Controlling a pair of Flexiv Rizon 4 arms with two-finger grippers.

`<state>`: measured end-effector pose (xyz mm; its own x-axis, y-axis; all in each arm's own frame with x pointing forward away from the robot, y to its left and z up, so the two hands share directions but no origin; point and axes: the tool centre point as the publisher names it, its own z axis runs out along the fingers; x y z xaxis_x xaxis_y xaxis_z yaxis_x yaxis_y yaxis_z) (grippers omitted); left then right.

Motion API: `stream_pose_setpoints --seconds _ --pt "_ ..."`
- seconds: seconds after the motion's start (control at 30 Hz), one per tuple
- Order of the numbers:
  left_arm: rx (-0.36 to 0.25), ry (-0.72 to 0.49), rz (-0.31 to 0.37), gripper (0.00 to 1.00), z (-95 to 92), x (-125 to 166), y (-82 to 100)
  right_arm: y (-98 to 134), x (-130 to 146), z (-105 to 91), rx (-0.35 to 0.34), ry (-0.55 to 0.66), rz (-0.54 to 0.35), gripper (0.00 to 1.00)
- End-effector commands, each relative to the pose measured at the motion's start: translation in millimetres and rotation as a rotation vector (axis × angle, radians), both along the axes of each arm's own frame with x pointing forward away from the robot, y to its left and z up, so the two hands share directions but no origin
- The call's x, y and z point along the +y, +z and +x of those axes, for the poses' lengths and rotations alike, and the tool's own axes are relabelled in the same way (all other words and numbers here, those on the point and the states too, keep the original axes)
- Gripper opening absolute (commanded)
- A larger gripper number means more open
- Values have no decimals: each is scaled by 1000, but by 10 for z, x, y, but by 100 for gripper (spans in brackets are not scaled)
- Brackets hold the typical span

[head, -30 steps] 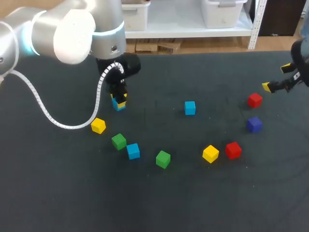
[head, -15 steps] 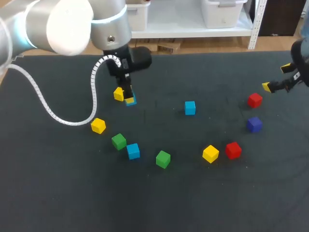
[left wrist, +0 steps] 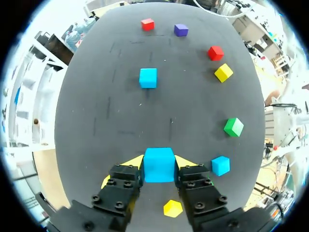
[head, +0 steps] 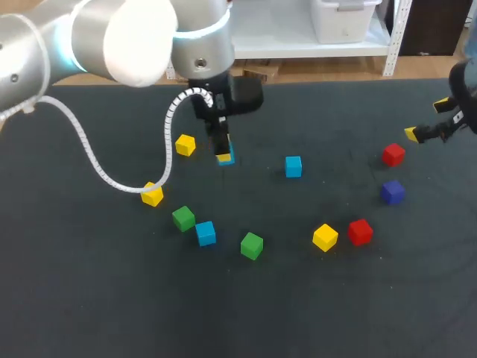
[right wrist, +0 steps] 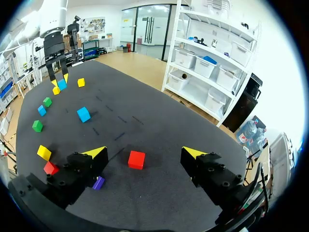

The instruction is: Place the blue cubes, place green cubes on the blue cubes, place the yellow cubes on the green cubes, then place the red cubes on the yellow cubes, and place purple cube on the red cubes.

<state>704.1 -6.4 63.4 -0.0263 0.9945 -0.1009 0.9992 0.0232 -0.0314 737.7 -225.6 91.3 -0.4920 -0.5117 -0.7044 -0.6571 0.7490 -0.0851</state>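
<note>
Clamping a plain, sharp-edged bright blue cube (left wrist: 159, 166) squarely between both fingers of the left gripper (head: 223, 152). Holding the right gripper (right wrist: 145, 152) wide apart, touching nothing, facing a red cube (right wrist: 136, 159) at twelve o'clock.

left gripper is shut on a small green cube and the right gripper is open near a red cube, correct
Not green: the left wrist view shows the left gripper shut on a small blue cube. The rest stands: the right gripper is open near a small red cube.

Eleven cubes (head: 293, 166) in five colours
</note>
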Motion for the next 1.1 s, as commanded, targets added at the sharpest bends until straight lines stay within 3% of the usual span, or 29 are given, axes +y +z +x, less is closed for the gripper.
stream_pose_setpoints --seconds 0.03,0.23,0.4,0.47,0.73,1.1 --pt "19 -29 26 0 25 -100 7 -2 6 1 -1 -3 -2 100" --pt "58 -16 68 0 -22 -241 -19 -2 6 1 -1 -3 -2 100" --pt "69 27 144 0 -39 -349 -110 -2 6 1 -1 -3 -2 100" --pt "89 49 144 0 -20 -389 -156 -2 6 1 -1 -3 -2 100" --pt "67 65 169 0 54 -417 -328 -2 6 1 -1 -3 -2 100" --pt "55 -25 156 0 16 -662 -377 -2 6 1 -1 -3 -2 100"
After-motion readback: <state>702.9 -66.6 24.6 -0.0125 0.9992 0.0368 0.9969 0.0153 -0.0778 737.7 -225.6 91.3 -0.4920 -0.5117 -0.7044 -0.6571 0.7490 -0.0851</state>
